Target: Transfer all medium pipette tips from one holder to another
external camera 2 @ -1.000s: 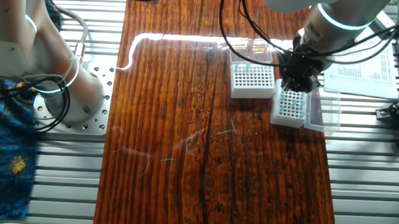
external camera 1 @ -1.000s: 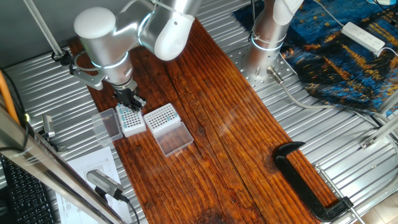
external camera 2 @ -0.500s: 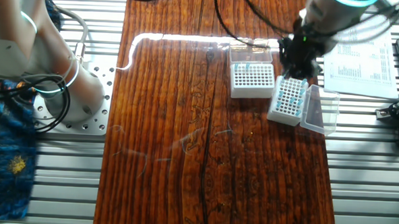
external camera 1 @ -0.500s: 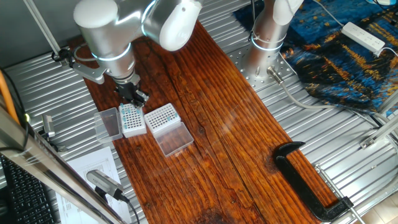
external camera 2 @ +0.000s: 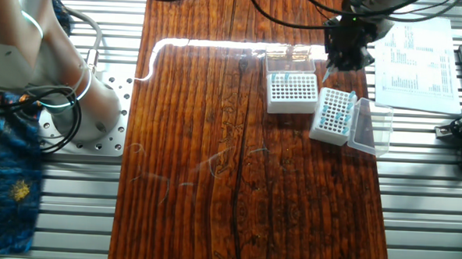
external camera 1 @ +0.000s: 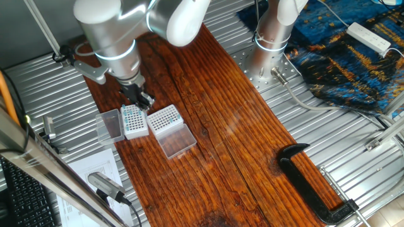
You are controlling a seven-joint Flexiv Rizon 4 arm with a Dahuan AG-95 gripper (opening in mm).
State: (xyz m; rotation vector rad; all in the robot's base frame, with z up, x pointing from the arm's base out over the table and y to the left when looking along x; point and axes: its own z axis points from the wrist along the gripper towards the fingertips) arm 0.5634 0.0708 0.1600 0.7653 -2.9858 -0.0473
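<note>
Your tabletop [external camera 1: 214,126] is dark red-brown wood, strongly grained, glossy enough to throw a white glare band near the top of the other fixed view. Around it you have ribbed, silvery metal decking [external camera 1: 315,139], matt. The arm's shell [external camera 1: 104,28] at upper left reads as smooth plastic or painted metal, satin grey and white. The gripper [external camera 1: 140,99] looks matt black. One white-sided rack [external camera 2: 332,116] is opaque plastic with teal tips [external camera 2: 335,112] in its grid; its lid [external camera 2: 370,127] is clear plastic. The other rack [external camera 2: 292,91] is also opaque white plastic. At upper right, blue patterned cloth [external camera 1: 353,57], matt. At lower right, a black clamp [external camera 1: 309,183], dull metal. Printed paper [external camera 2: 418,56] is flat white.
</note>
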